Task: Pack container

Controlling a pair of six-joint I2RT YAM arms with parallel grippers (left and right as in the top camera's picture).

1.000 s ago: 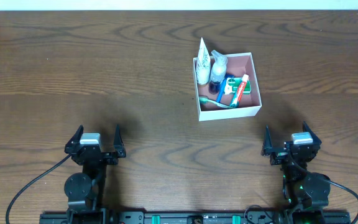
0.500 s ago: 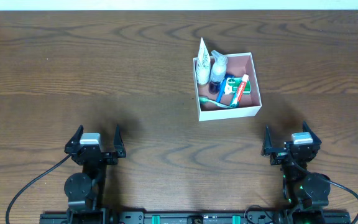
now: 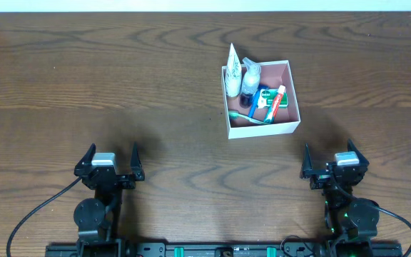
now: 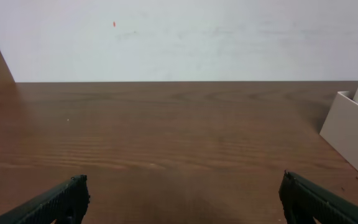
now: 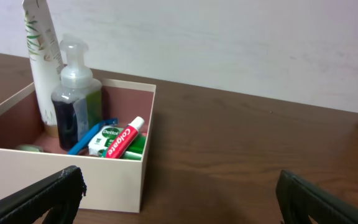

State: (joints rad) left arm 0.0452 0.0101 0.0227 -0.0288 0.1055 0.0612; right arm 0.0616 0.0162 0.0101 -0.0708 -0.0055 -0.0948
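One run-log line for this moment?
container: filled, untouched | left end effector: open, empty | right end effector: open, empty

A: Where is the container (image 3: 262,130)?
B: Right of centre on the table (image 3: 84,71), holding a white tube (image 3: 231,71), bottle (image 3: 249,80), toothpaste (image 3: 276,98) and toothbrush (image 3: 245,114).
A: What else?
B: The left gripper (image 3: 113,150) and right gripper (image 3: 327,148) at the near edge, jaws spread, well apart from it.

Light reaches me even and fairly bright on all three feeds. Overhead is sharp; faint, soft-edged shadows smudge the table (image 3: 120,86). On both wrist feeds the wall (image 4: 179,37) glows pale and the near fingertips (image 4: 58,200) read dark and slightly soft.
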